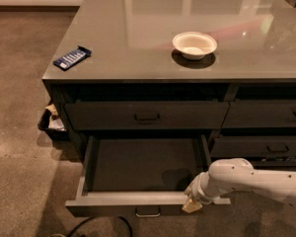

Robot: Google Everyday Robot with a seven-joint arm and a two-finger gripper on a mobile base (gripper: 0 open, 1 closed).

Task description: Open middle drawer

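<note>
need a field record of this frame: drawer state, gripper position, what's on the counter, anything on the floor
middle drawer: open, extended well out, dark tray inside visible
upper drawer: shut
gripper: at the right end of the middle drawer's front edge, arm reaching in from the right
counter: white bowl right of centre; blue packet near the left edge
floor: dark cable in front of the open drawer; dark bin beside the cabinet's left side

perhaps four drawers (pixel 145 115); one gripper (pixel 193 201) low-right
</note>
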